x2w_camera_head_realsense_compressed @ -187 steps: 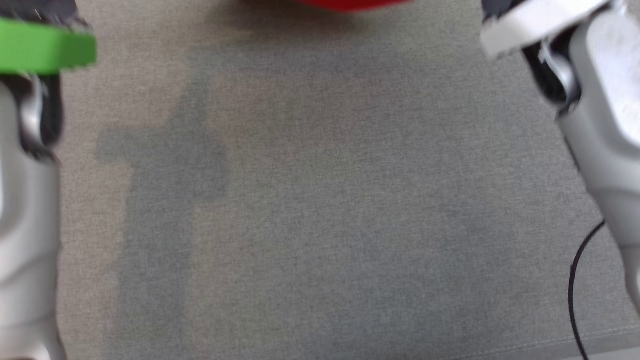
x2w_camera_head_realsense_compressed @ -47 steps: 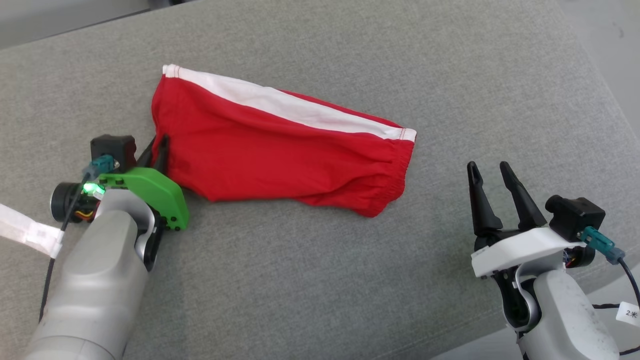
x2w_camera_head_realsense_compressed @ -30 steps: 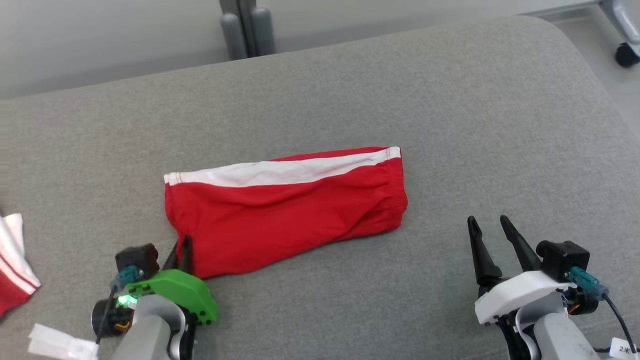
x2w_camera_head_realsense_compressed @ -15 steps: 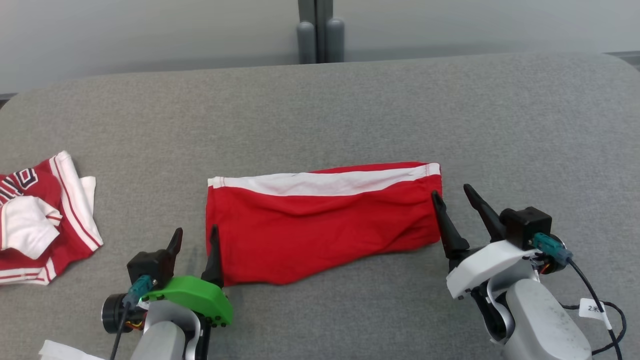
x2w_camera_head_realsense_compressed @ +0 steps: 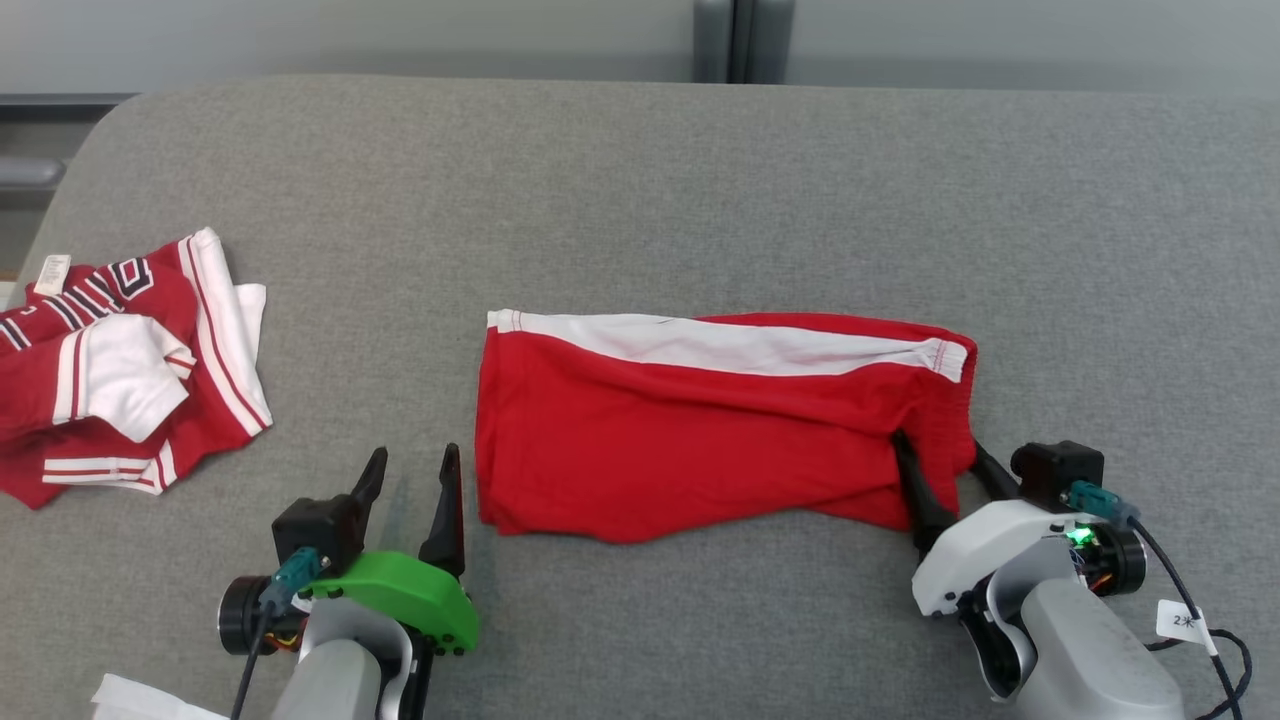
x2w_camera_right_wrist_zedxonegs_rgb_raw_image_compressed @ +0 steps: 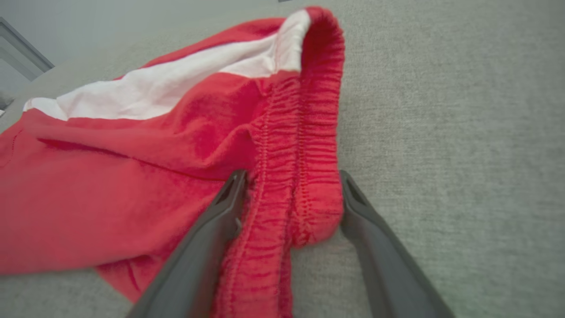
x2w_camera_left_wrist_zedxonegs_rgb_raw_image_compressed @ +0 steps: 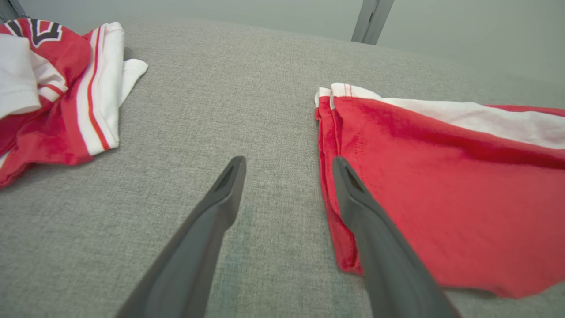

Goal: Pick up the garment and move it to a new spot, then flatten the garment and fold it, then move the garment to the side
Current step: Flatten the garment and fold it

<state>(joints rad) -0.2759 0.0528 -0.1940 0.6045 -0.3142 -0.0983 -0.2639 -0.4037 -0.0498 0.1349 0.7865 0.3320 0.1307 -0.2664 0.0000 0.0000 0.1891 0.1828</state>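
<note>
- Head view: red garment (x2w_camera_head_realsense_compressed: 700, 430), shorts w/ a white stripe, lies mid-way across the grey cushion (x2w_camera_head_realsense_compressed: 640, 180), long axis left-right. A second red-white jersey (x2w_camera_head_realsense_compressed: 120, 360) sits well apart at far left.
- Left gripper (x2w_camera_head_realsense_compressed: 415, 455) is near the front, fingers spread, just left of the garment's left edge and holding nothing.
- Right gripper (x2w_camera_head_realsense_compressed: 935, 445) is at the garment's right near corner, fingers apart w/ cloth between them.
- Left wrist view: the left gripper (x2w_camera_left_wrist_zedxonegs_rgb_raw_image_compressed: 288, 161) gap frames bare cushion. The right-hand finger overlaps the hem, where two layers show, so the garment (x2w_camera_left_wrist_zedxonegs_rgb_raw_image_compressed: 441, 176) is beside the gap, not in it.
- Right wrist view: the right gripper (x2w_camera_right_wrist_zedxonegs_rgb_raw_image_compressed: 291, 176) straddles the elastic waistband (x2w_camera_right_wrist_zedxonegs_rgb_raw_image_compressed: 300, 132), unclamped. The band is bunched, several layers thick.
- Judgement: the step looks like taking just the right end. To do it well:
  - Left stays open and clear of the hem.
  - Right goes deep enough to catch every layer, then pinches.
  - Right alone lifts, evenly, so the fold doesn't slip.
</note>
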